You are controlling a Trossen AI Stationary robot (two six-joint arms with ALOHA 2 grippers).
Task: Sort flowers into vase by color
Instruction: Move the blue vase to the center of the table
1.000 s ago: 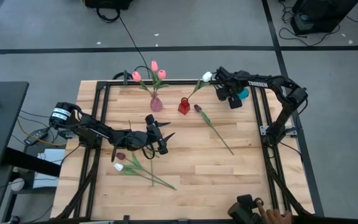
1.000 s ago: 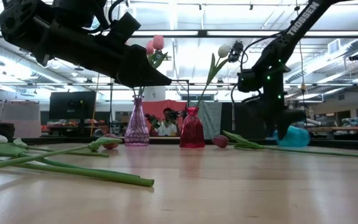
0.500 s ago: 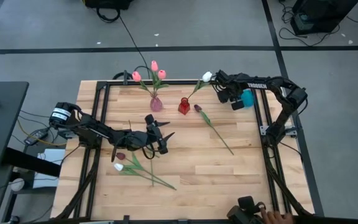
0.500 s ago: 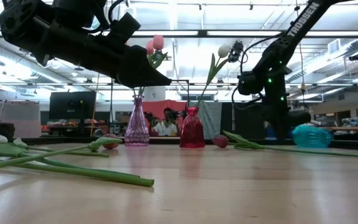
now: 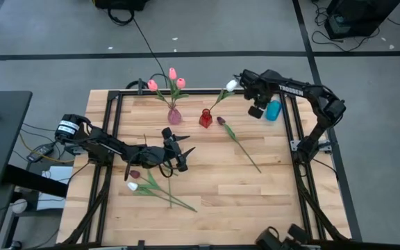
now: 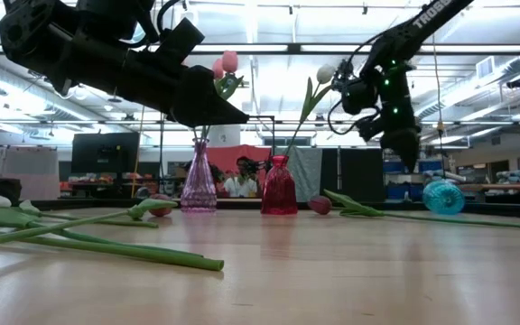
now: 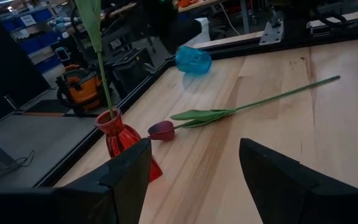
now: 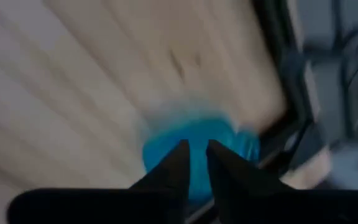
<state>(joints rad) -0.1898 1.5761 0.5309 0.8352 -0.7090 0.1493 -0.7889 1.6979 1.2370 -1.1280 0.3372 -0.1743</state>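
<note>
Wooden counter [image 5: 214, 180] carries everything; landmark is the red vase [image 5: 205, 118] near its far edge. Left gripper [image 5: 179, 154] hangs nearer than the vase, jaws spread, empty. Right gripper [image 5: 255, 111] sits right of the vase by a blue vase [image 5: 273, 110], jaws nearly pressed together. Pink vase [image 5: 175, 116] left holds pink tulips [image 5: 172, 73]; red vase holds a white tulip [image 5: 232, 85]; maroon tulip [image 5: 221, 121] lies just right; three more tulips [image 5: 135, 180] lie well nearer-left.
</note>
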